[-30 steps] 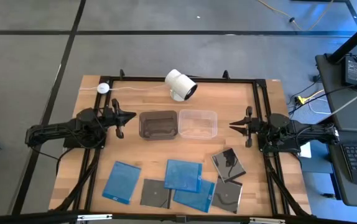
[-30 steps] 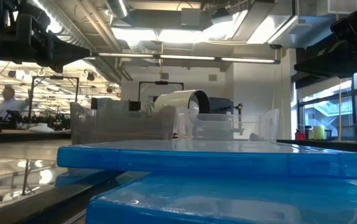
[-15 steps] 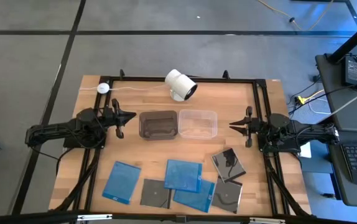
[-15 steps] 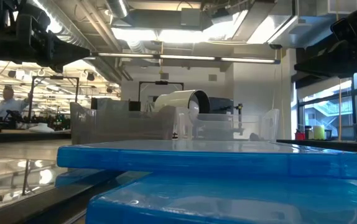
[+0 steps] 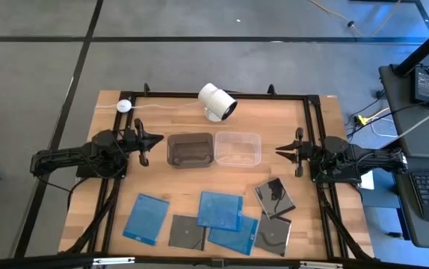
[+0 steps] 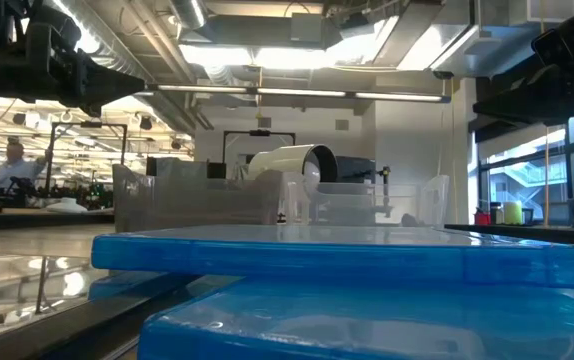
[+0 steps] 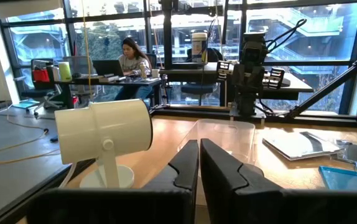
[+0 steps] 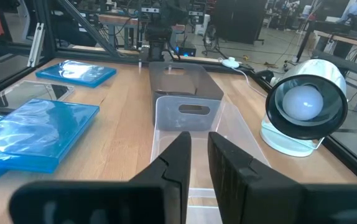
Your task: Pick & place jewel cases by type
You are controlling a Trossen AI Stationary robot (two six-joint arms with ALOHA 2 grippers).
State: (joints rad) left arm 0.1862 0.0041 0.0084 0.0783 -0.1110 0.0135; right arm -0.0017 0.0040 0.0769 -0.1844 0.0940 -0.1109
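Note:
Several jewel cases lie flat on the near half of the wooden table: translucent blue ones (image 5: 146, 218) (image 5: 220, 209) (image 5: 233, 235) and dark ones showing a disc (image 5: 187, 232) (image 5: 274, 197) (image 5: 272, 234). The middle blue case overlaps the one nearer the front edge. In the low view, blue cases (image 6: 347, 255) fill the foreground. My left gripper (image 5: 158, 140) (image 7: 199, 149) hovers level at the table's left, shut and empty, pointing at the tubs. My right gripper (image 5: 278, 152) (image 8: 199, 140) hovers level at the right, fingertips a little apart, nothing between them.
A dark tub (image 5: 190, 149) and a clear tub (image 5: 238, 149) stand side by side mid-table between the grippers. A white cylindrical lamp (image 5: 217, 101) stands at the far edge. A black frame (image 5: 199, 95) runs round the tabletop. A person (image 7: 132, 59) sits in the room beyond.

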